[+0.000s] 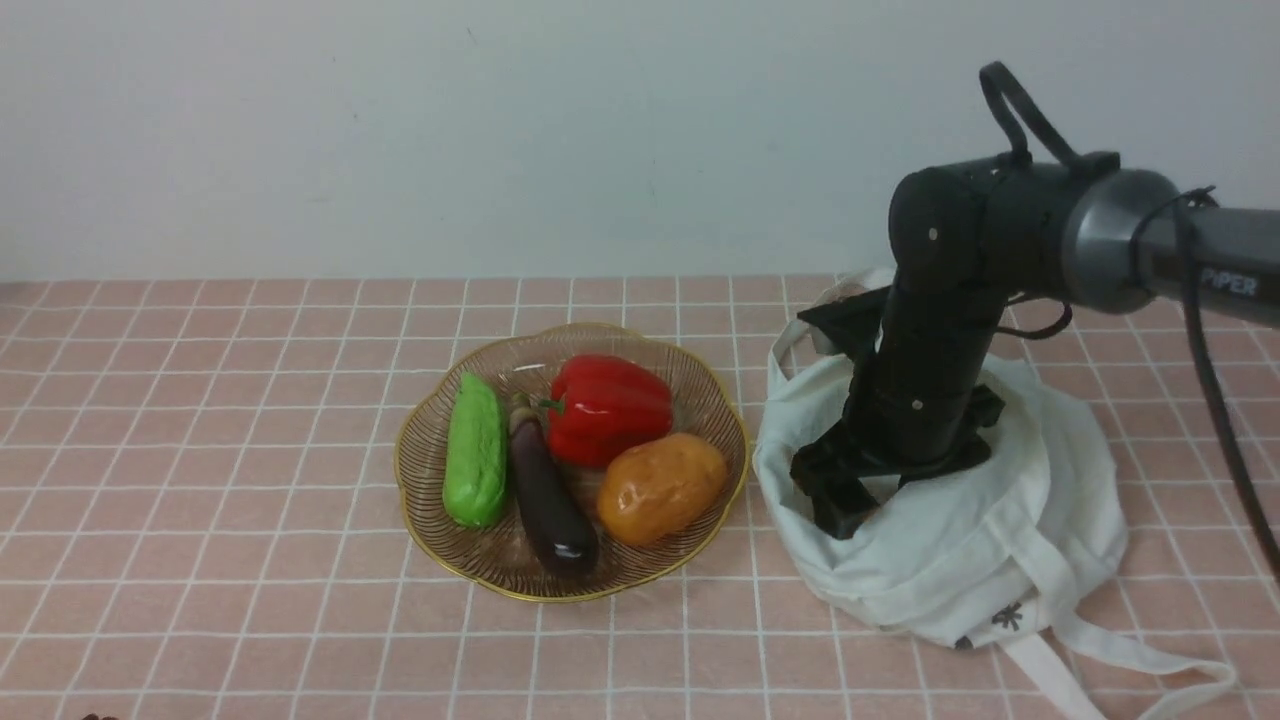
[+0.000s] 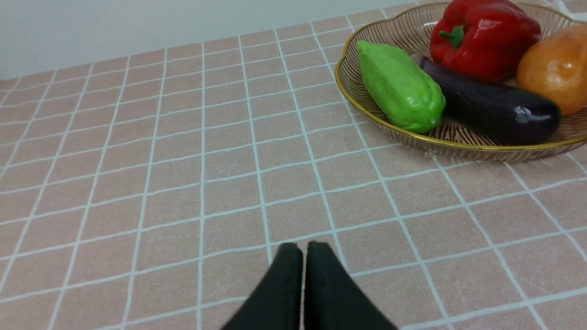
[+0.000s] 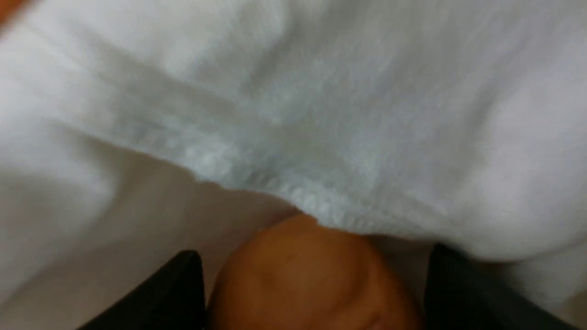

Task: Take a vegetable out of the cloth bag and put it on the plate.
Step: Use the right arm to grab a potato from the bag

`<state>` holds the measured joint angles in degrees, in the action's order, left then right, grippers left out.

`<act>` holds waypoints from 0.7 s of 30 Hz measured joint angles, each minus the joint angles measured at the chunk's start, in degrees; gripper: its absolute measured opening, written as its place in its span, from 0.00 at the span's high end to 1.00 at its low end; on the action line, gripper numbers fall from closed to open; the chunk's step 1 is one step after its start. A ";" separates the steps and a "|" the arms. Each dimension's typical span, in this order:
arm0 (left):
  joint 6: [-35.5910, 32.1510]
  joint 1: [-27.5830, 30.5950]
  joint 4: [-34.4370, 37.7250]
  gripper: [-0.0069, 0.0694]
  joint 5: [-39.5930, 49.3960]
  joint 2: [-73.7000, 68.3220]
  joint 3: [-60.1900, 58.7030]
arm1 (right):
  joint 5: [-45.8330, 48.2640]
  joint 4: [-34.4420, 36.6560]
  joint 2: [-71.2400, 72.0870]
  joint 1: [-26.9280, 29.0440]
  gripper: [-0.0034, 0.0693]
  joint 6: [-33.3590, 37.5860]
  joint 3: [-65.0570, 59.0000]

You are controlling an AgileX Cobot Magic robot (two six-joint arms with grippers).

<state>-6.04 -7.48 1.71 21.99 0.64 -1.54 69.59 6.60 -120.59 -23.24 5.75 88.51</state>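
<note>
We see the right claw [image 3: 314,293] inside the bag [image 1: 1000,540] — fingers spread wide, the potato [image 3: 307,279] between them — and the plate [image 1: 480,560] to its left. Our left claw [image 2: 305,250] is closed.

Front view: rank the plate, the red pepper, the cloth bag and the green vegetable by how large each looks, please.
1. Cloth bag
2. Plate
3. Red pepper
4. Green vegetable
</note>
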 joint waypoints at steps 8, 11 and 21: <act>0.00 0.00 0.00 0.92 0.00 0.00 0.00 | -0.16 -0.73 0.25 0.00 0.22 0.16 -1.16; 0.00 0.00 0.00 0.92 0.00 0.00 0.00 | -0.21 -1.25 2.97 0.00 0.22 0.16 -1.39; 0.00 0.00 0.00 0.92 0.00 0.00 0.00 | 0.18 -5.83 9.86 0.00 0.22 0.10 -1.49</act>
<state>-6.04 -7.48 1.71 21.99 0.64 -1.54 69.76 0.77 -110.73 -23.24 5.86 87.02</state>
